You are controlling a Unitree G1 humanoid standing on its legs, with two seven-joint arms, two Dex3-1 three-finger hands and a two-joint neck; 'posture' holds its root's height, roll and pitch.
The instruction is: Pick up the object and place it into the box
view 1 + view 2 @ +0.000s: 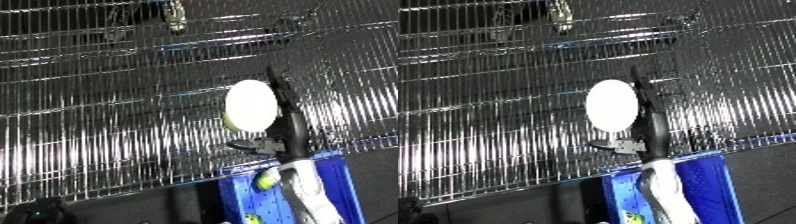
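The object (248,105), a pale, smooth oval disc with a yellowish lower rim, is up in the air in front of the wire shelving (98,130), well above the bin. It sits just left of my right hand (286,117), pressed against the long black fingers (281,92) that run up its right edge; something dark, perhaps my thumb, juts out just under its lower edge, but I cannot tell whether it closes on the disc, so I cannot tell if my fingers are curled round it or only lying straight along it. Below, my white forearm (664,192) rises from the lower edge, passing over the blue bin (709,185), whose perforated wall shows at the bottom right. A small yellow-green thing (265,181) lies inside the bin beside my forearm.
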